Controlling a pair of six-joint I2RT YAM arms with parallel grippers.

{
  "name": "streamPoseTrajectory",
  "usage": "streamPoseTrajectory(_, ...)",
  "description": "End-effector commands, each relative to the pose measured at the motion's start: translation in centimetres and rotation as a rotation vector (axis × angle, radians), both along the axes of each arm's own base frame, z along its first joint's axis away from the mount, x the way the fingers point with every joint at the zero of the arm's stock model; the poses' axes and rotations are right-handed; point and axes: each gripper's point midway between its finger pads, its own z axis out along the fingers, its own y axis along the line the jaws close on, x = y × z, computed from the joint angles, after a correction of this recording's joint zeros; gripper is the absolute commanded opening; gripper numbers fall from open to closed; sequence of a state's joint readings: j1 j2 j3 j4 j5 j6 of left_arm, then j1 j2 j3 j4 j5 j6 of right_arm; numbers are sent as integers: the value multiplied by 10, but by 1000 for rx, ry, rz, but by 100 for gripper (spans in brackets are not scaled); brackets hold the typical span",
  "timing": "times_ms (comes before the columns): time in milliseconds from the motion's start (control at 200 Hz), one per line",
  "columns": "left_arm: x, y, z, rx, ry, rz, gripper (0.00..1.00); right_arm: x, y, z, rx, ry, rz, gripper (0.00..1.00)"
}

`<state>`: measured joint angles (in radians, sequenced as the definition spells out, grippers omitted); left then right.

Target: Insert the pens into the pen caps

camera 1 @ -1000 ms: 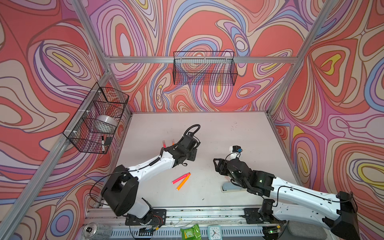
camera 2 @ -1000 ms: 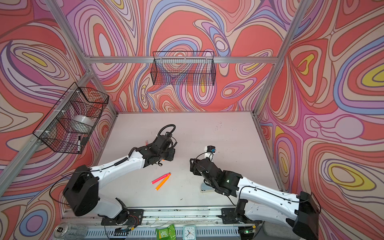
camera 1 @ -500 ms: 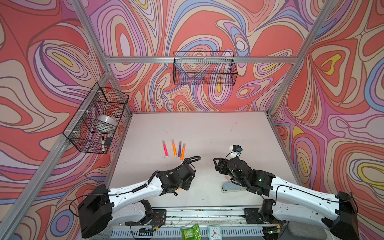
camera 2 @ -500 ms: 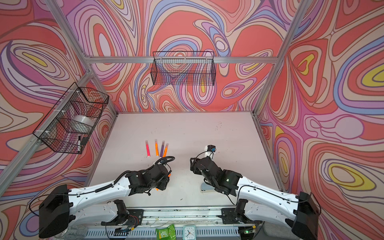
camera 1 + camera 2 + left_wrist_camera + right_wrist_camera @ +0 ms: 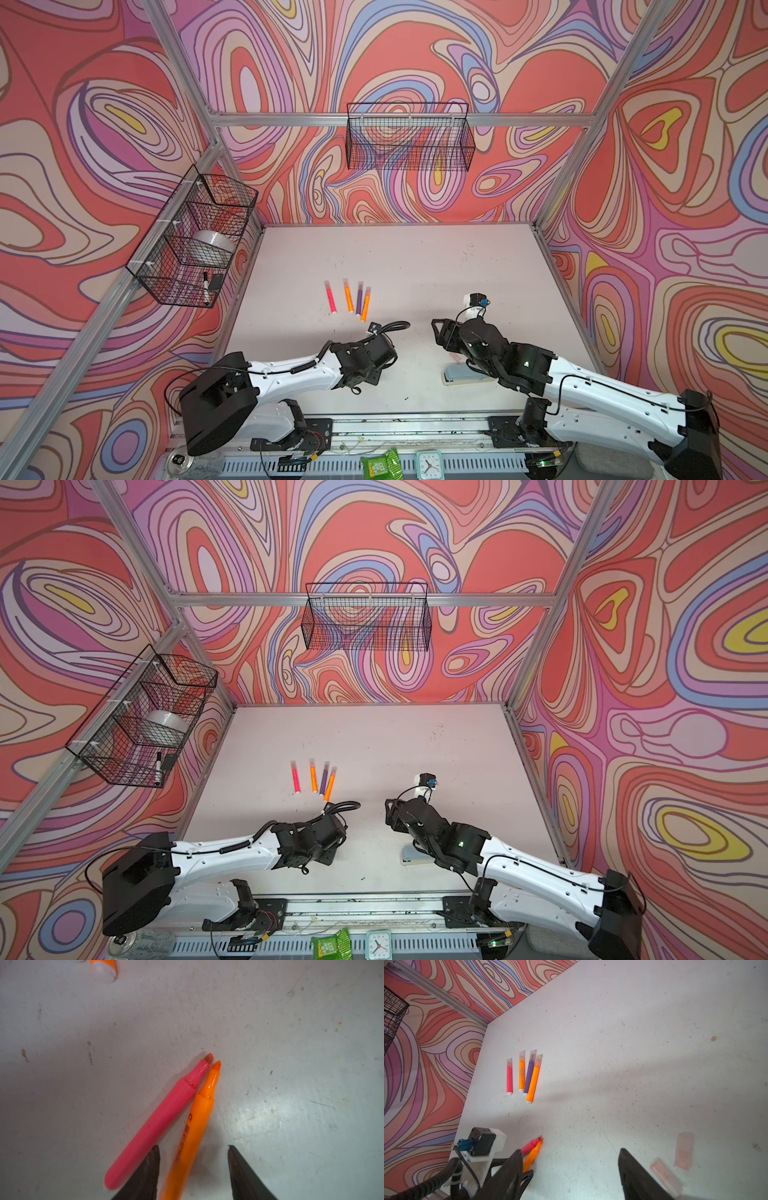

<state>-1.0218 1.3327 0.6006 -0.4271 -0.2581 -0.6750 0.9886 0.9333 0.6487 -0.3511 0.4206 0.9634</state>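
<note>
Now the left gripper (image 5: 192, 1147), back from the capped pens (image 5: 529, 1076), straddles an orange pen (image 5: 199, 1118), apparently unclamped; the right gripper (image 5: 570, 1150) gapes wide.

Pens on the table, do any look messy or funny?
Two stand out: the pink pen and the orange pen by the left gripper lie with bare tips, angled together. Two loose caps lie apart, near the right gripper.

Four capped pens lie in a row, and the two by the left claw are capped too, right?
No. The two by the left gripper, a pink pen and an orange pen, are uncapped: the left wrist view shows their bare tips. The row of four is capped.
</note>
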Motion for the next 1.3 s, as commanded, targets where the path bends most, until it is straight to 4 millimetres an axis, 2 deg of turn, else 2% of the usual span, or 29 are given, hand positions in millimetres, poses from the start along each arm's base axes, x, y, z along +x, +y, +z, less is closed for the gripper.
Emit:
streamPoseTrajectory(0,-6,2,-4,26,35,26,49,-1,-6,-6,-16,10,-10,74)
streamPoseTrajectory(255,-17,4,-18,87,88,23,38,-2,-4,-10,-16,23,-9,74)
streamPoseTrajectory(511,-18,4,-22,96,93,25,8,-2,-6,-12,-12,26,-14,74)
streamPoseTrajectory(606,-14,-1,-17,74,72,17,6,-3,-6,-13,-6,29,-19,73)
streamPoseTrajectory(686,-8,-11,-6,38,42,-2,5,-3,-10,-13,8,29,-38,73)
streamPoseTrajectory(781,4,-30,18,-34,-20,-34,2,-4,-8,-11,52,18,-30,72)
streamPoseTrajectory(926,19,-64,70,-207,-136,-105,0,-3,17,-2,133,4,44,70)
streamPoseTrajectory(1066,24,-84,115,-354,-231,-172,1,-3,45,3,215,0,127,68)
streamPoseTrajectory(1197,24,-88,133,-387,-264,-203,2,-4,65,11,256,-11,190,67)
streamPoseTrajectory(1297,25,-90,133,-382,-264,-206,1,-6,75,17,285,-27,216,66)
